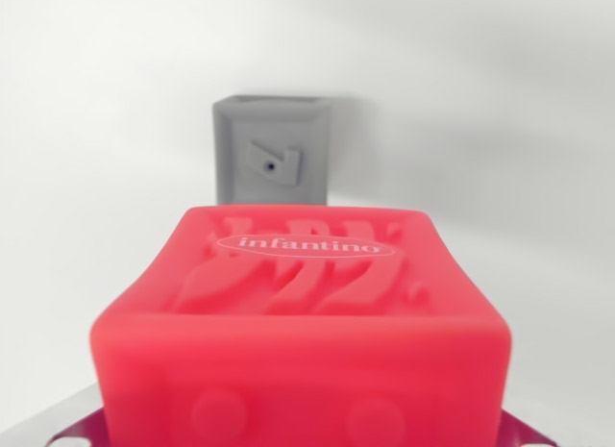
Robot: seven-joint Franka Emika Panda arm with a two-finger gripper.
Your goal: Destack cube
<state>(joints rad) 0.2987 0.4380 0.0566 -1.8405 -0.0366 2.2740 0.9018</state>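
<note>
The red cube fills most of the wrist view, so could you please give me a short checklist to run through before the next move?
1. Red cube in view, centred: ok.
2. Embossed top face unobstructed: ok.
3. Gripper fingers on the cube's sides: ok.
4. Cube beneath it: cannot tell, only the purple fingertips show at the bottom corners.
5. Grey box behind stands apart from the cube: ok.
</note>
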